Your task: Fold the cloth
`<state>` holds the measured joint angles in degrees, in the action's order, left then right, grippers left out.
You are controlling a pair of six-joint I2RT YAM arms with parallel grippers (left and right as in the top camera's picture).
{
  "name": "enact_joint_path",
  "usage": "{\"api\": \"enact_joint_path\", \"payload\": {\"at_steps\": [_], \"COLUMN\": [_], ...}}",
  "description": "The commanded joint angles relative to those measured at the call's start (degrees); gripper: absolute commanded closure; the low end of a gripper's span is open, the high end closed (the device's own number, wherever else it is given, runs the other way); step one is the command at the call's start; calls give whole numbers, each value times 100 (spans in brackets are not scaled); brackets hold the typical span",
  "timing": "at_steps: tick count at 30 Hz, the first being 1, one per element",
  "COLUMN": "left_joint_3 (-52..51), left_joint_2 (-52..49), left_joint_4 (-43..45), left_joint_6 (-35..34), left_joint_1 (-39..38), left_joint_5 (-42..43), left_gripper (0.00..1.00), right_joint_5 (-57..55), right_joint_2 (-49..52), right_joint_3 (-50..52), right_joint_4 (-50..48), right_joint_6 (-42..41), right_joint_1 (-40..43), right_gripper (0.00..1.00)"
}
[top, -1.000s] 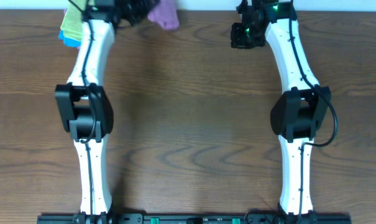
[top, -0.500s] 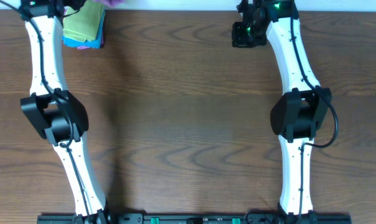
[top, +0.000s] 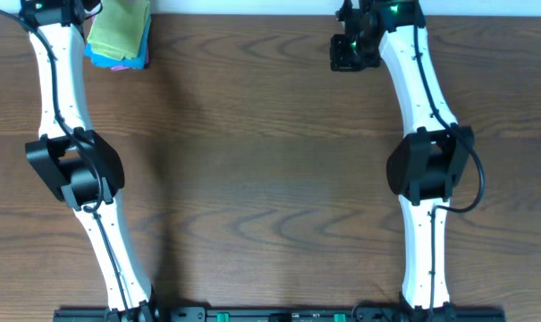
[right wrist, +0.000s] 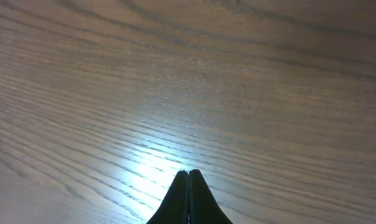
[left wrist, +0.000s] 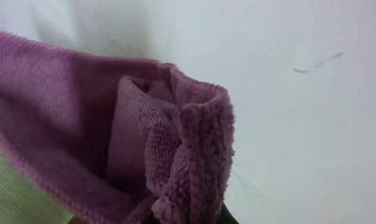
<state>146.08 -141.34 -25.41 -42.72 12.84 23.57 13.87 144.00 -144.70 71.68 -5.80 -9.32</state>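
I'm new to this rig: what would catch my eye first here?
A purple cloth fills the left wrist view, bunched up close against a pale background. Overhead, a colourful stack of cloths sits at the table's far left corner, and the right gripper is shut over bare wood.

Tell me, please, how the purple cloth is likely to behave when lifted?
The cloth bunches and folds over itself, so it is probably floppy and will drape. Its looped, fuzzy pile suggests it would grip rather than slip. Being thin fabric, it is likely light.
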Motion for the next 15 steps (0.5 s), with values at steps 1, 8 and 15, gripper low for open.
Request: {"api": "enact_joint_path", "payload": {"at_steps": [1, 8, 15], "left_joint_3": [166, -146, -743], "left_joint_2": [2, -90, -90], "left_joint_4": [26, -186, -142], "left_joint_6": [-83, 33, 33], "left_joint_1": [81, 83, 149], "left_joint_5": [-146, -216, -153], "left_gripper": [94, 95, 94], "right_joint_5": [-22, -20, -20], "right_joint_2": [22, 20, 22], "right_joint_3": [-155, -155, -155], "right_joint_4": [48, 122, 142], "right_joint_6": [74, 74, 74], "right_joint_1": [-83, -133, -164], "right_gripper": [99, 99, 99]}}
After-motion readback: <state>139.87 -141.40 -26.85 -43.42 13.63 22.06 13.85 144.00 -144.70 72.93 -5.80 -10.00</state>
